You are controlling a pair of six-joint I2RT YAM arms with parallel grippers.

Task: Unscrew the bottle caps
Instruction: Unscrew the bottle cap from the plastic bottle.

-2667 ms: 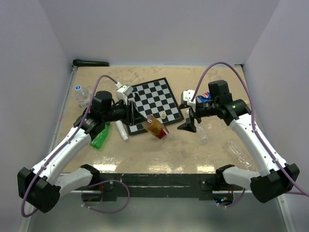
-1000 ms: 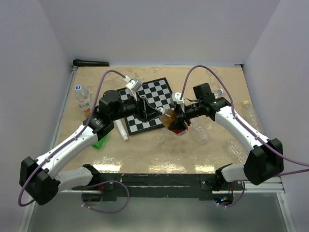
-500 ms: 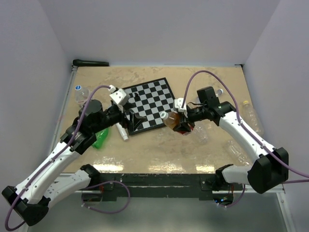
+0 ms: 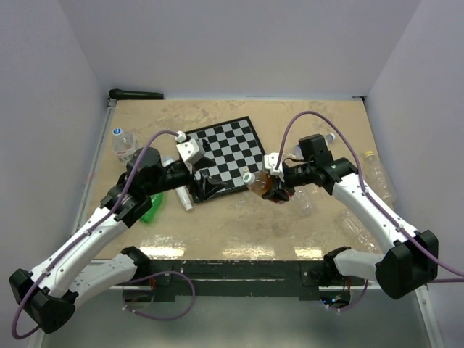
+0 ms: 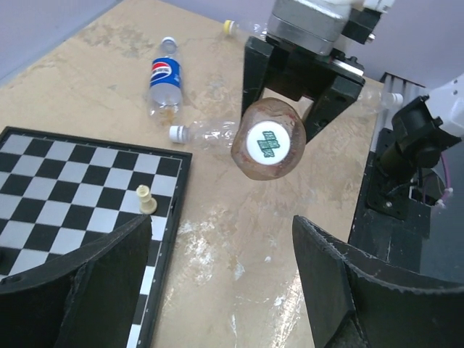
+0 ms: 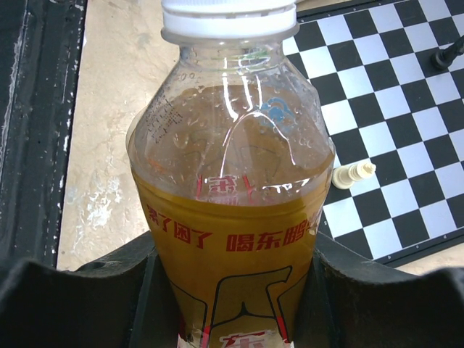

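Observation:
An amber drink bottle (image 4: 262, 184) with a yellow label (image 6: 230, 254) hangs tilted over the table, and my right gripper (image 4: 274, 188) (image 6: 232, 297) is shut on its body. Its white bottle cap (image 4: 249, 176) (image 6: 228, 18) (image 5: 270, 143) sits on the neck and points towards the left arm. My left gripper (image 4: 206, 186) (image 5: 221, 243) stands open a short way left of the cap, apart from it, with only bare table between its fingers (image 5: 341, 283).
A chessboard (image 4: 228, 148) lies at centre with a cream piece (image 5: 146, 199) (image 6: 353, 174). A green bottle (image 4: 151, 206) and a clear bottle (image 4: 125, 145) lie left. A Pepsi bottle (image 5: 165, 80) and clear bottles (image 5: 206, 134) (image 4: 360, 225) (image 4: 378, 174) lie right.
My left gripper, which was at the bottle's cap a second ago, has opened and drawn back to the left. The right gripper keeps hold of the bottle, now shifted slightly right.

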